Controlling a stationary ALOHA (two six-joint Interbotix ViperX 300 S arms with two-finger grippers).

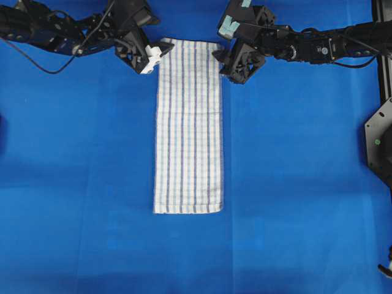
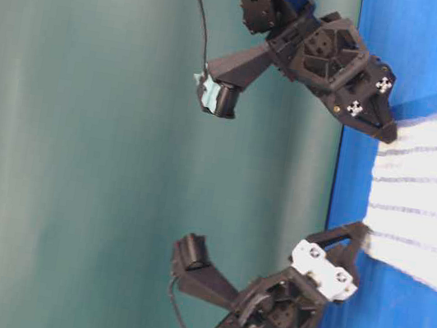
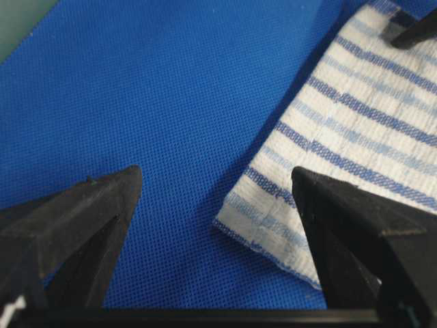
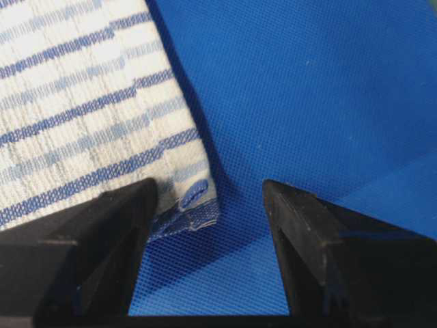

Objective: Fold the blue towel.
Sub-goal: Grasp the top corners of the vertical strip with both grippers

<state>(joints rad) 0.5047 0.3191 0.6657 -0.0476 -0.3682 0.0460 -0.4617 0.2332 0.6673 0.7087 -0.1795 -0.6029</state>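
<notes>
The blue towel, white with thin blue stripes, lies flat as a long narrow strip running from the far edge toward the front. My left gripper is open at its far left corner; one finger is over the cloth, the other over bare covering. My right gripper is open at the far right corner, which lies between its fingers beside the left one. In the table-level view both grippers stand at the towel's end.
The plain blue table covering spreads all round the towel. A black arm base stands at the right edge. A green wall backs the table.
</notes>
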